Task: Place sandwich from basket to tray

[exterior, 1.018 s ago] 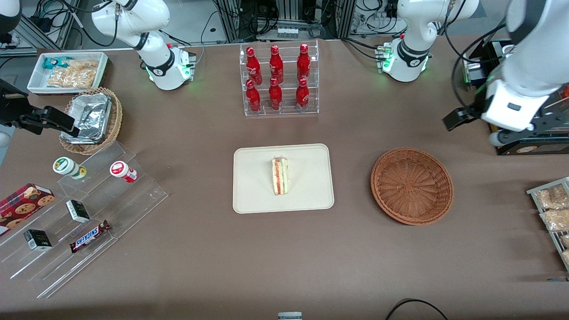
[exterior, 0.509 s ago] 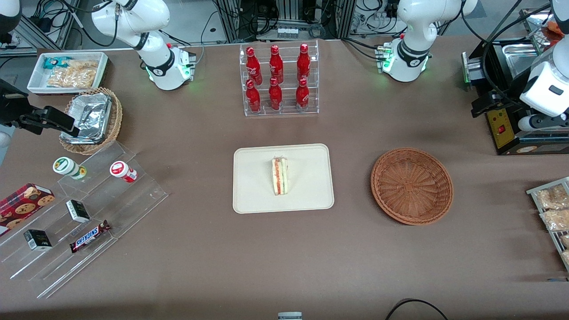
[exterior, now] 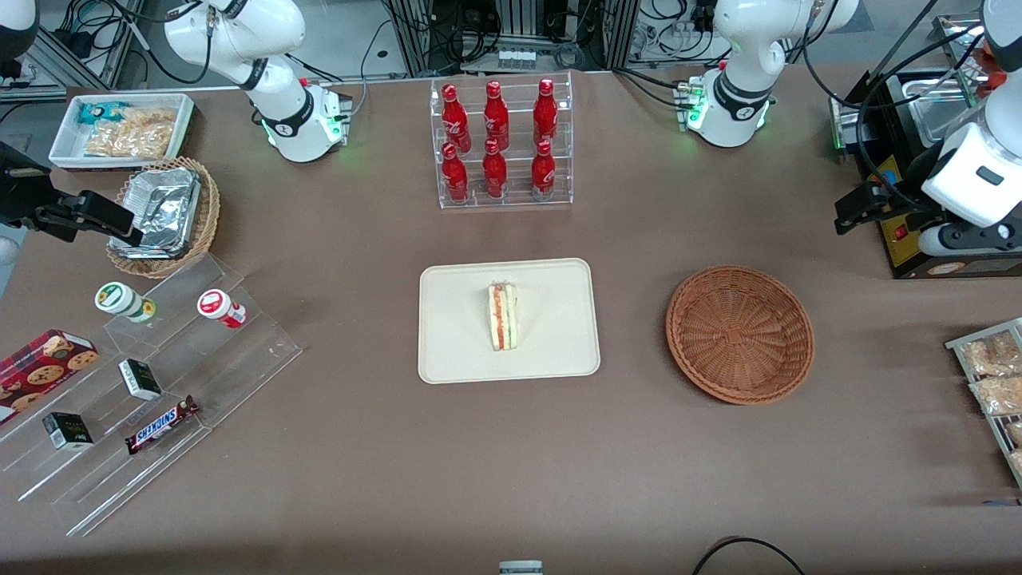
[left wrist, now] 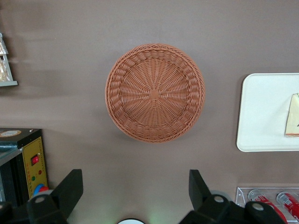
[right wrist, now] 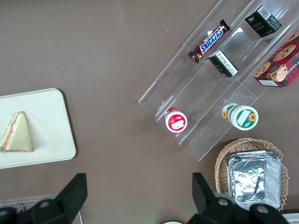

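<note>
The triangular white-bread sandwich [exterior: 503, 317] with red and green filling stands on edge on the flat cream rectangular tray [exterior: 455, 351]. The round reddish-brown wicker basket [exterior: 740, 333] sits apart from the tray, toward the working arm's end. The left gripper [left wrist: 135, 186] hangs above the table with fingers spread, farther from the front camera than the basket.

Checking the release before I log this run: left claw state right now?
Left claw: open, holding nothing, raised at the working arm's end of the table; sandwich lies on the tray, basket holds nothing.

In the left wrist view the picture edge cuts the sandwich [left wrist: 293, 115] and the tray [left wrist: 261, 112], and the gripper [left wrist: 135, 186] shows only its jaw tips; its arm runs off the front view at 3 o'clock
</note>
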Controlling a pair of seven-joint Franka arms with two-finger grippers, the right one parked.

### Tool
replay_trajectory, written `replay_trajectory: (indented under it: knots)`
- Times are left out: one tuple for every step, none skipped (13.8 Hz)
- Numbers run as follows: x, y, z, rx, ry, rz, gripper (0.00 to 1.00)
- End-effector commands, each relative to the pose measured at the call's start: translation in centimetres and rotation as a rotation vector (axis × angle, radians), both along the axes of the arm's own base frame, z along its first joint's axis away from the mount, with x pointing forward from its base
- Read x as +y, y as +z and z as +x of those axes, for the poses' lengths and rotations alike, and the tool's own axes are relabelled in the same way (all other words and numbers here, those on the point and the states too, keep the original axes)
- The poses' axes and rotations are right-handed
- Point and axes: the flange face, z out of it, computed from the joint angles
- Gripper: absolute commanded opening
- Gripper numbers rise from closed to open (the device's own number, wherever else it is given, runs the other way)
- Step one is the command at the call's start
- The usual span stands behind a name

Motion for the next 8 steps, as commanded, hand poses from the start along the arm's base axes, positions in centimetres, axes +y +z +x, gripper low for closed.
replay_trajectory:
  knots:
    - [0.0,0.7,0.4,-0.013,-0.017,-0.005,1.00]
    - [0.5,0.9,0.3,-0.013,-0.005,-0.004,1.00]
    - [1.2,1.0,0.1,-0.012,0.000,-0.004,1.00]
    - [1.9,1.1,0.1,-0.012,0.018,-0.003,1.00]
    - [2.0,1.5,-0.2,-0.012,0.017,0.001,1.00]
    - [1.9,1.6,-0.3,-0.015,0.014,0.001,1.00]
    - [2.0,1.8,-0.4,-0.016,0.015,0.001,1.00]
    - [2.1,1.9,-0.5,-0.016,0.018,0.002,1.00]
